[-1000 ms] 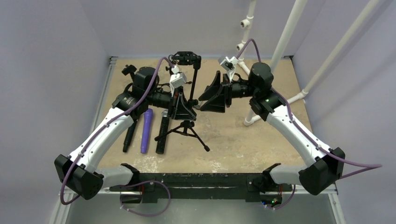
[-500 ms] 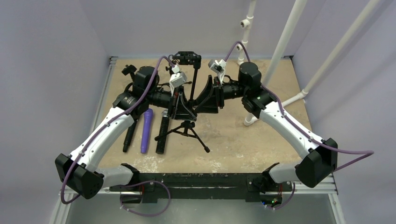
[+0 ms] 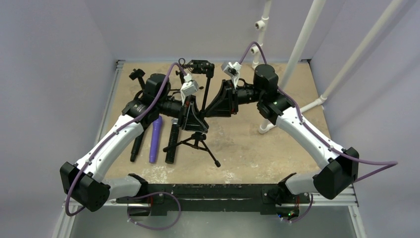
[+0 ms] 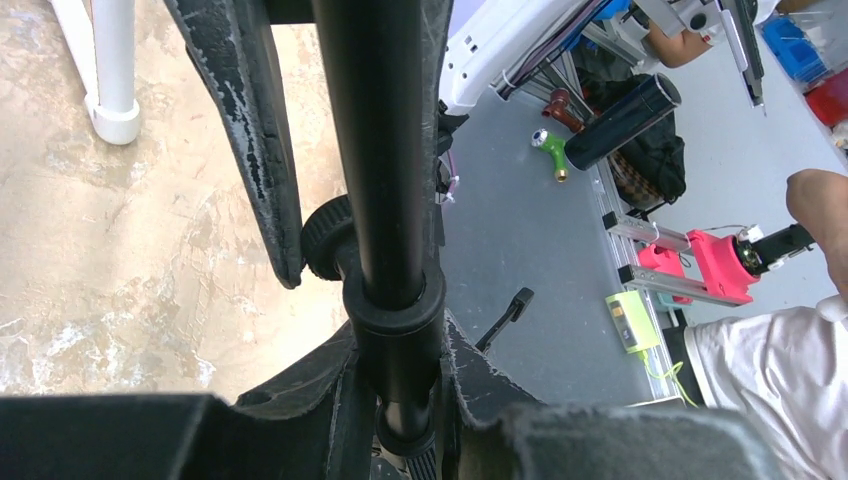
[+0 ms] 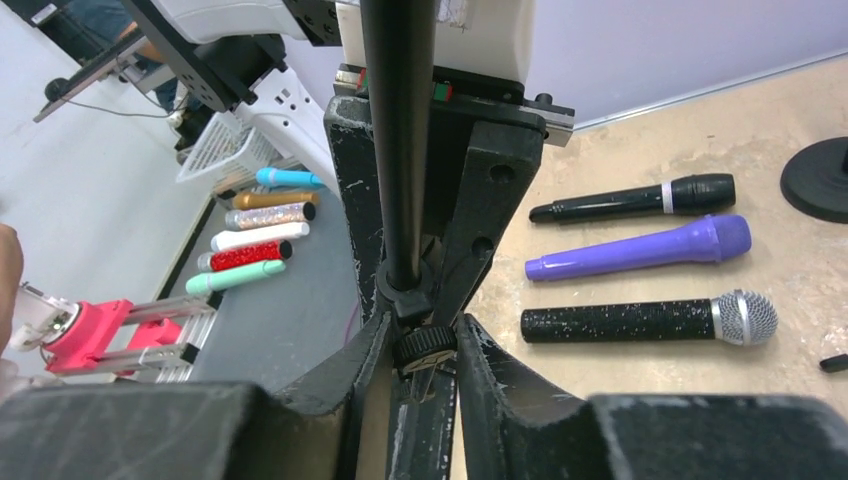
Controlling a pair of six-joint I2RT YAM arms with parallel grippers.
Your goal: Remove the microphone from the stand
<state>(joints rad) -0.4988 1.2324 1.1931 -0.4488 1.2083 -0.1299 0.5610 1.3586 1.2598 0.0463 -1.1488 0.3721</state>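
From above: tripod stand [image 3: 199, 140] near the middle of the sandy table [image 3: 257, 144], a black clip [image 3: 198, 64] at the top of its pole. Impossible to tell from up there whether that clip carries anything. Met at the pole from both sides by the left gripper [image 3: 190, 113] and the right gripper [image 3: 218, 102], tips nearly touching each other. Left of the tripod legs, lying flat and side by side: slim black microphone [image 3: 137, 144], purple microphone [image 3: 155, 139], glittery black microphone [image 3: 172, 141], all apart from the stand.

Through the left wrist camera: left gripper [image 4: 395, 345] clamped tight on the pole at a thick collar, pressed to both sides of it. Beyond, one worn finger [image 4: 250, 150] of the other arm just beside the pole. White pipe foot [image 4: 115, 110] on the table and, only here, a white sleeve [image 4: 770, 390] off it.

Through the right wrist camera: right gripper [image 5: 430, 350] drawn in around a knurled ring just under that collar, fingers close on either side; pressing or merely beside, cannot tell. Only here in detail: silver mesh head on the glittery black microphone [image 5: 650, 318], purple microphone [image 5: 640, 250] in the middle, white band on the slim black microphone [image 5: 635, 198]. Also a row of coloured microphones [image 5: 255, 240] on the grey floor past the table edge
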